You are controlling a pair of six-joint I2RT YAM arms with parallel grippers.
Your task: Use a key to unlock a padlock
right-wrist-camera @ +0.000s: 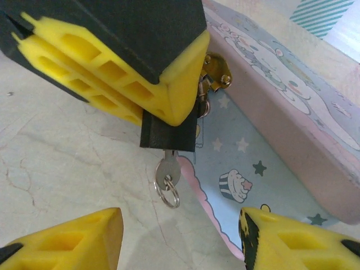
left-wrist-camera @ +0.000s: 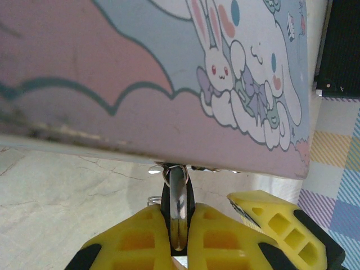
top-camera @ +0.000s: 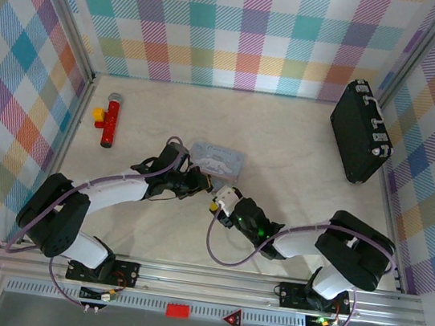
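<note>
- Padlock [right-wrist-camera: 169, 132] is sitting clamped in the left gripper [left-wrist-camera: 179, 228], out near the middle of the table [top-camera: 285, 140]. The yellow fingers [left-wrist-camera: 129, 239] are squeezing its little black body from both sides.
- Key [right-wrist-camera: 167, 167] is sticking out of the bottom of the lock, and a small split ring [right-wrist-camera: 170, 197] is dangling off the end of it.
- Silvery shackle [left-wrist-camera: 179, 194] is pointing up at the edge of the pale blue cartoon-bunny box [left-wrist-camera: 169, 73], right next to the brassy clasp [right-wrist-camera: 216, 70]. Honestly can't tell whether it's hooked through anything there.
- Right gripper [right-wrist-camera: 180, 242] is hovering just in front of the key with its fingers spread wide open, gripping nothing. One yellow pad is sitting off to each side of the key, and both are clear of it.
- From the overhead camera, the two grippers are facing each other nearly tip to tip, just on the near side of the box.
- Black case [top-camera: 359, 133] is lying well apart from all this, over at the far right by the checkered wall.
- Red toy [top-camera: 110, 124] with a yellow bit on its side is lying at the far left.
</note>
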